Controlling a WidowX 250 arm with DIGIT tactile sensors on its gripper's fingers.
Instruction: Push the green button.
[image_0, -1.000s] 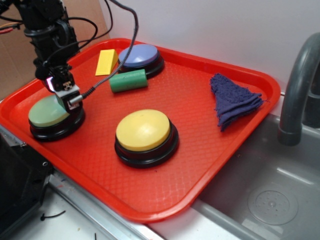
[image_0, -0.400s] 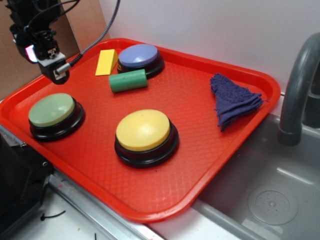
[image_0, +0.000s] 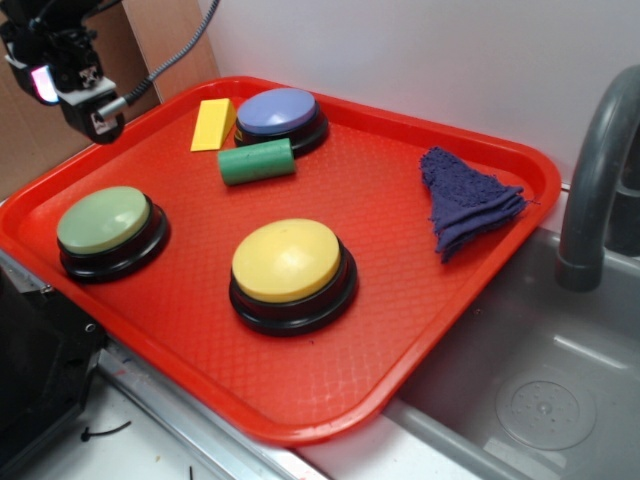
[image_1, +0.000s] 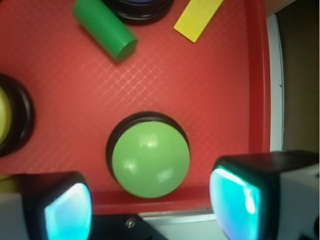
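Count of items on the red tray (image_0: 470, 290): one tray.

Domed buttons: three in total.
- one green button (image_0: 103, 220), near the tray's left corner
- one yellow button (image_0: 287, 261), largest, mid-tray
- one blue button (image_0: 277, 111), at the far edge

Blocks: two.
- one green cylinder (image_0: 257, 161), lying on its side
- one yellow wedge (image_0: 213, 124)

Cloths: one, a folded blue cloth (image_0: 462, 200).

Off the tray: one grey tap (image_0: 592, 180) and one sink (image_0: 540, 400) with a single drain (image_0: 545, 411).

Robot arms: one, with one gripper (image_0: 88, 100) carrying two fingers (image_1: 240, 197).
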